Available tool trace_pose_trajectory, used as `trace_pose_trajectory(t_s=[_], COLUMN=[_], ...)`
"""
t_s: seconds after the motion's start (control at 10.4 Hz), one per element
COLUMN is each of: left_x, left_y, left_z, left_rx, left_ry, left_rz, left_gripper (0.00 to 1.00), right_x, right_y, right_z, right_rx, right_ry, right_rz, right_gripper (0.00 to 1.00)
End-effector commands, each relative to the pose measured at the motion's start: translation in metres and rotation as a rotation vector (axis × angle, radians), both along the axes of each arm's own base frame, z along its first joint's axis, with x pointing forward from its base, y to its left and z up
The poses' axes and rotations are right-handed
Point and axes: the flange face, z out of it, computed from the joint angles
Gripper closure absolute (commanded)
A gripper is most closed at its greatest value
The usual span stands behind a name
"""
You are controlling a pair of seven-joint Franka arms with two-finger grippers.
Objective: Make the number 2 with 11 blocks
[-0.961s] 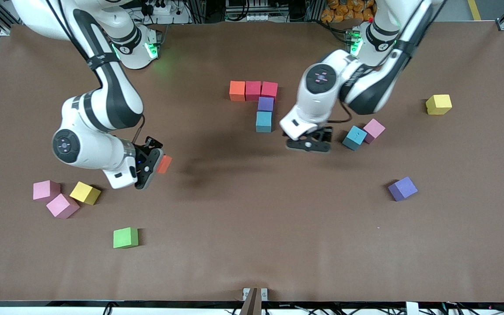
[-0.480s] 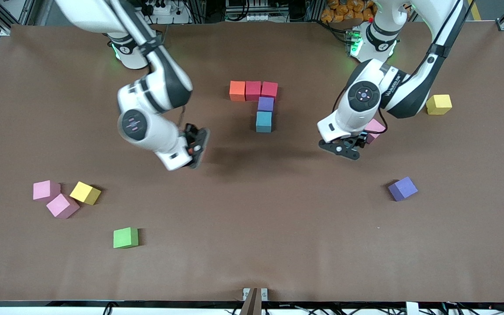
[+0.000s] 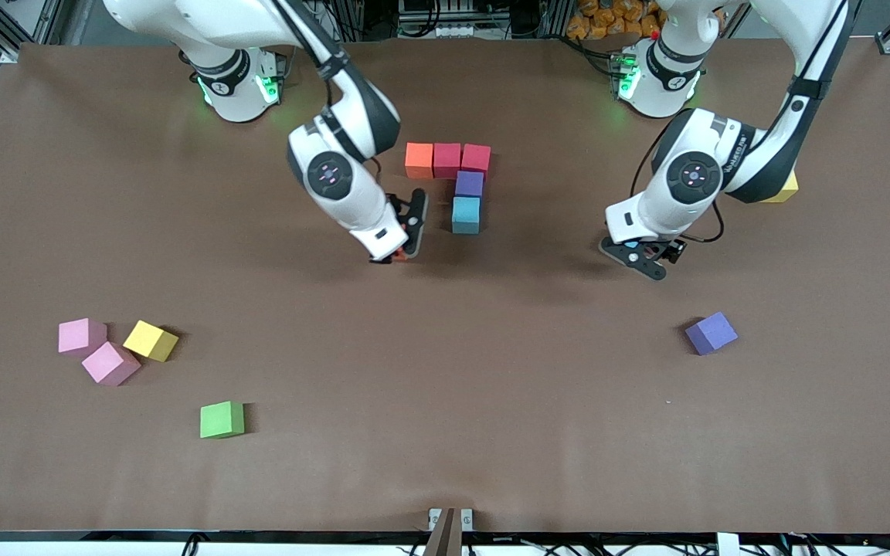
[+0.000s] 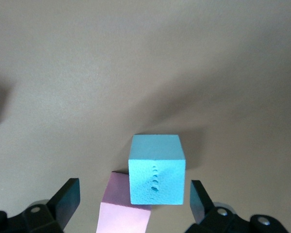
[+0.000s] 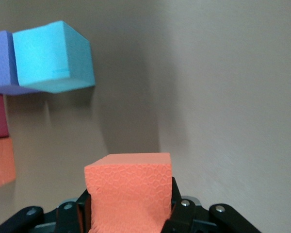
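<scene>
Flanking right end effector [image 3: 401,249], light blue block [image 3: 466,214], bare table [image 3: 445,371]

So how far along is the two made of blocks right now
Done: five cubes, the top row plus purple and light blue below it. In hand: the right gripper holds an orange cube beside them; the open left gripper hovers over another light blue cube. Six remain.

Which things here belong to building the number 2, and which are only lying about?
Job:
- started 2, five cubes
- orange cube in right pincer
- blue cube under open left pincer
- loose cubes: pink, pink, pink, yellow, yellow, green, purple

Lying about:
- nothing on table
</scene>
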Motion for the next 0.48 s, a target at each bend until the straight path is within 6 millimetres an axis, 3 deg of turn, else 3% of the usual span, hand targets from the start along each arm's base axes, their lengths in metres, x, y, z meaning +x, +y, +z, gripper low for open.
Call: trace_pose_trajectory(t_s=[0.0,0.38], left_x=[-0.011,-0.035], left_y=[0.000,0.004], left_z=[-0.002,-0.025], left_rx=[-0.010,-0.021], left_ry=[-0.006,-0.008], left_rz=[-0.022,-0.022], left_gripper=[0.00,0.00], right_x=[-0.031,-0.069], right_y=[0.023,0.036], right_z=[-0.016,-0.037], right_rx=[0.001,0.021], right_ry=[-0.038,-0.050], right_rz=[-0.026,-0.072], right_gripper=[0.81,0.81])
